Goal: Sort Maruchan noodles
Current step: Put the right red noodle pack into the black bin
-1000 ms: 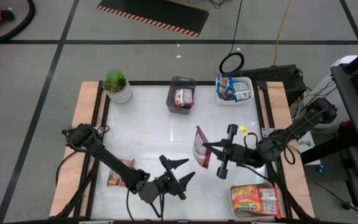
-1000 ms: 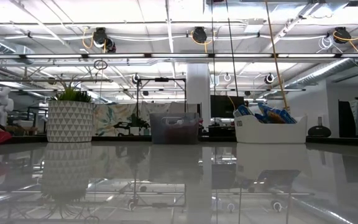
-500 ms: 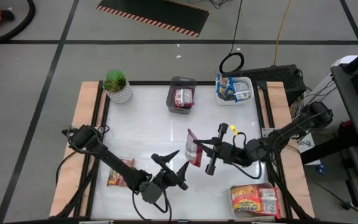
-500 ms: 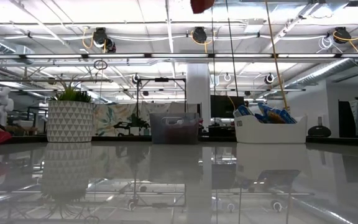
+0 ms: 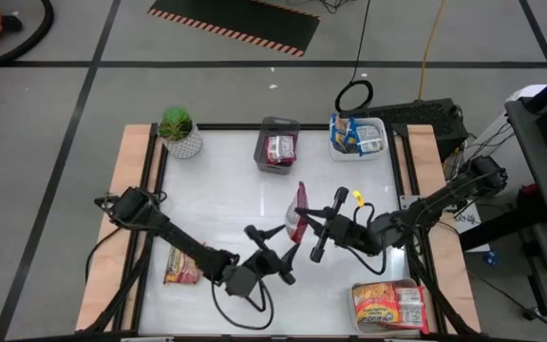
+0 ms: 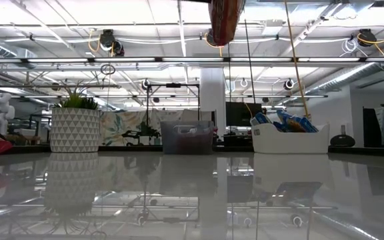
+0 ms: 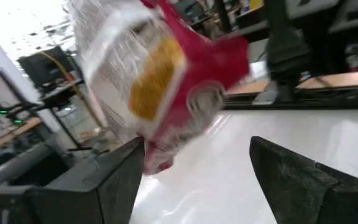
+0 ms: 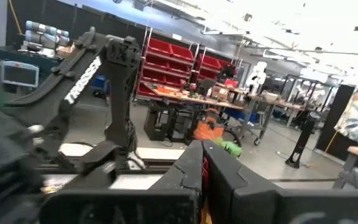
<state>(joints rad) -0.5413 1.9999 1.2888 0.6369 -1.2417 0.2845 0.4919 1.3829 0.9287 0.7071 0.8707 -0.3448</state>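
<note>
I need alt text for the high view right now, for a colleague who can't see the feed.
Seen from above, the right hand holds a red noodle packet up over the middle of the white table, with the open left hand just beside it. Along the far edge stand a potted plant, a grey tray and a white tray.

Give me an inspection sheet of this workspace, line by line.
Surface: white table, glossy.
Job's things: red packet held aloft mid-table; red packets in grey tray; blue packets in white tray; orange packets in near-right tray; one packet at left edge.
Clutter: potted plant.
End effectors: right end effector shut on red packet; left end effector open beside it.
Cables: coiled cable on floor.
Surroundings: workshop shelving.
</note>
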